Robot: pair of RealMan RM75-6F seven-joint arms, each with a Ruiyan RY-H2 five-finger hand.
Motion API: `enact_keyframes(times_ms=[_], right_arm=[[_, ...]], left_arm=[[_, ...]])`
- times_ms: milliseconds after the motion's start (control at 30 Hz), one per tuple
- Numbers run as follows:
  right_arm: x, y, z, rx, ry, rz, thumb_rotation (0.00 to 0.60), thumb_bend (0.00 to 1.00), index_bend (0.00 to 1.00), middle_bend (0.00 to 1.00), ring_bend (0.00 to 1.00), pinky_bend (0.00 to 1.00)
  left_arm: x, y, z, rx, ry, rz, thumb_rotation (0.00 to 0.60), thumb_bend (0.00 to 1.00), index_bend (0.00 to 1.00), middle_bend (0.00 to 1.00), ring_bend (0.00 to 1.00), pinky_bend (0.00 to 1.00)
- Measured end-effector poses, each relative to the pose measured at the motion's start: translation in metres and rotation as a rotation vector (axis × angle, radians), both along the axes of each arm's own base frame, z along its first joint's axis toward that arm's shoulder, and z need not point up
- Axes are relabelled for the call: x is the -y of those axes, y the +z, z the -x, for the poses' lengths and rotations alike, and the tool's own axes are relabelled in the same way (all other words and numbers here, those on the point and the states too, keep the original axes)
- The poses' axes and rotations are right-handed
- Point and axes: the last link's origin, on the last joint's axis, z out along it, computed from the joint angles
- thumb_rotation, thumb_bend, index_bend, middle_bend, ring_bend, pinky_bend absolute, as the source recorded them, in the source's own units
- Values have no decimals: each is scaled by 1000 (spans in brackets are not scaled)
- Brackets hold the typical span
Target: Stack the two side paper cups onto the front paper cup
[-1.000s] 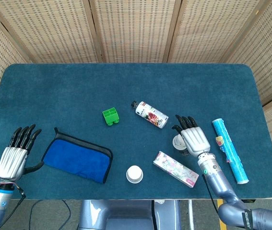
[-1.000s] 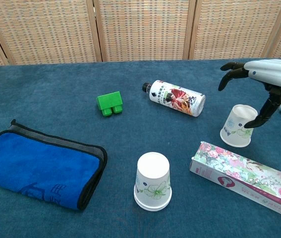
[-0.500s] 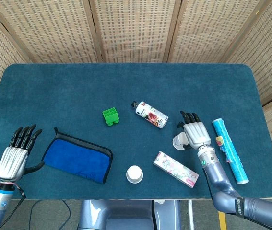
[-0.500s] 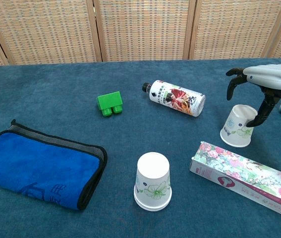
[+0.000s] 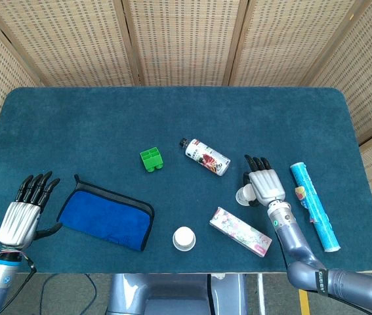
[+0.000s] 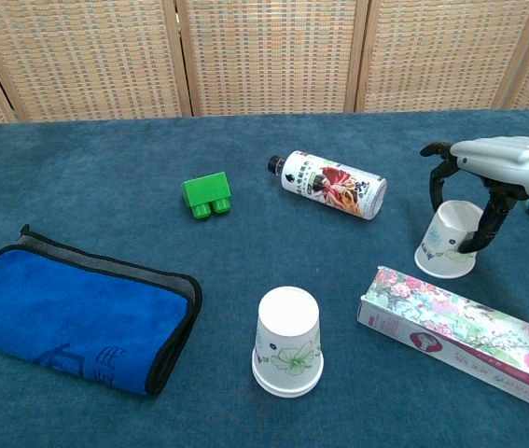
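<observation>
The right hand (image 6: pixel 488 177) arches over the upside-down side cup (image 6: pixel 447 241), fingers straddling it but not clearly clenched yet. The front cup (image 6: pixel 287 342) stands to its left, nearer the counter (image 5: pixel 74 118) edge. The left hand (image 5: pixel 23 213) hangs released.

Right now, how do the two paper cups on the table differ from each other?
The front cup stands free near the table edge, untouched; the right cup sits farther back, under the right hand, with fingers around it. The front cup stands straight; the right cup leans slightly. Both are upside down, white with a flower print.
</observation>
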Motion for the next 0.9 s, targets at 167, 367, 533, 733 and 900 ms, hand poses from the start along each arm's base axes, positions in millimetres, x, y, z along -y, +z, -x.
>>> enact_keyframes(times_ms=[167, 367, 533, 733, 900], right_arm=[[-2, 3, -10, 6, 33, 11, 600, 198, 554, 82, 0, 12], [-9, 14, -30, 35, 88, 22, 600, 198, 551, 82, 0, 12], [-26, 22, -59, 105, 169, -2, 600, 199, 550, 84, 0, 12], [-48, 26, -91, 168, 267, -44, 600, 198, 550, 84, 0, 12], [-62, 23, -110, 197, 311, -70, 600, 199, 550, 86, 0, 12]], left_arm=[[0, 1, 0, 3, -3, -3, 600, 117, 74, 0, 0, 0], [0, 1, 1, 3, -1, 1, 600, 117, 74, 0, 0, 0], [0, 2, 0, 9, -2, -1, 600, 116, 74, 0, 0, 0], [2, 5, -1, 20, -5, -3, 600, 116, 74, 0, 0, 0], [3, 8, 0, 38, -4, -4, 600, 117, 74, 0, 0, 0]])
